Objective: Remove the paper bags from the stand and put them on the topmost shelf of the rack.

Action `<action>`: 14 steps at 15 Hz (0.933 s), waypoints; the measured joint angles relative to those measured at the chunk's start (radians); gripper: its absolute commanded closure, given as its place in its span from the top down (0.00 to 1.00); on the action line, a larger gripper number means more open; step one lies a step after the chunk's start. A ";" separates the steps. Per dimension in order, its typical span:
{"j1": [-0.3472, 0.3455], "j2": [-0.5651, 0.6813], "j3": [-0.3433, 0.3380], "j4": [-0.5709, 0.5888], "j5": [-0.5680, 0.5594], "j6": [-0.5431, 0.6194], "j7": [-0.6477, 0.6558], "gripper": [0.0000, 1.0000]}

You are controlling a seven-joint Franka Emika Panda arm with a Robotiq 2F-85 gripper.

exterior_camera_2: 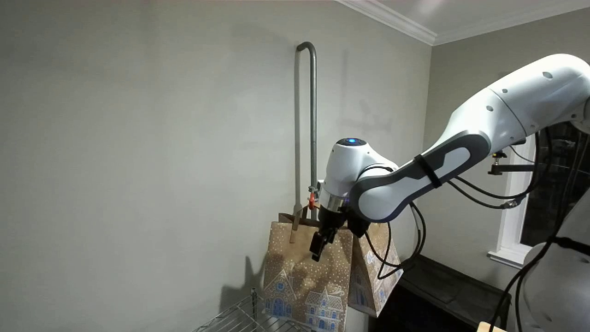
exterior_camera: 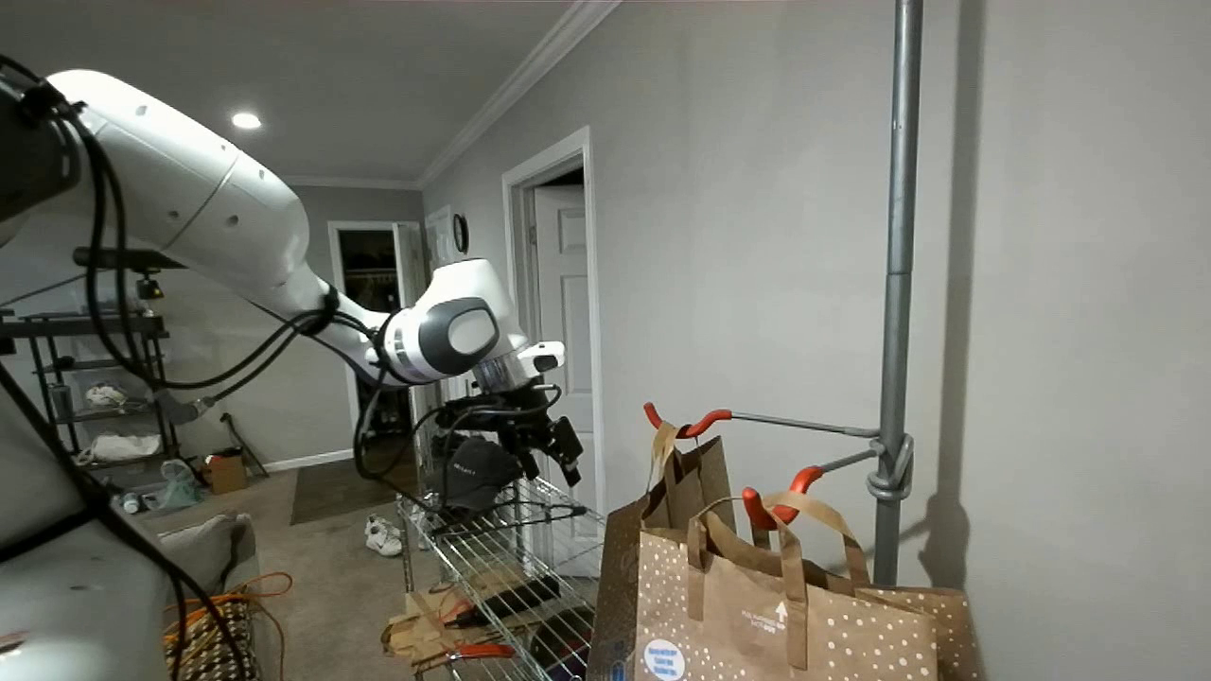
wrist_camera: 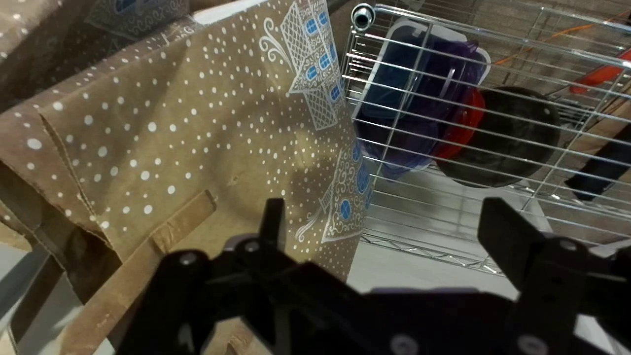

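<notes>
The paper bags [exterior_camera: 738,653] are hanging on the hooks [exterior_camera: 754,509] of the stand [exterior_camera: 894,359], contents hidden from me, and the claw [wrist_camera: 383,206] is hovering near one, spread wide, gripping nothing! Unhooking, I'm guessing, is pending, calling for pinching a handle [exterior_camera: 797,605], then lifting clear toward the topmost shelf [exterior_camera: 516,553] of the rack [wrist_camera: 363,17].

Paper bags [exterior_camera: 719,605] hang on the stand [exterior_camera: 899,331]

The stand is a grey upright pole, curved over at its top, with thin arms [exterior_camera: 804,425] ending in orange-red hooks [exterior_camera: 710,420], bag handles [exterior_camera: 795,605] looped over them. The bags are tall and brown, speckled with white dots, their tops open; white and blue houses are printed low on some. The rack [exterior_camera_2: 254,304] is silvery wire, its topmost shelf [exterior_camera_2: 249,320] a flat grid just beside the bags and lower than their tops; whether they touch cannot be told
</notes>
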 measured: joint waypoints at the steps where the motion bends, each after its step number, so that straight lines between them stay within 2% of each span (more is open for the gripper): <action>1: -0.001 -0.002 -0.009 0.000 0.004 0.000 0.040 1.00; 8: -0.021 -0.132 -0.139 -0.086 0.143 -0.003 0.148 1.00; 14: -0.105 -0.247 -0.161 -0.150 0.208 -0.004 0.301 1.00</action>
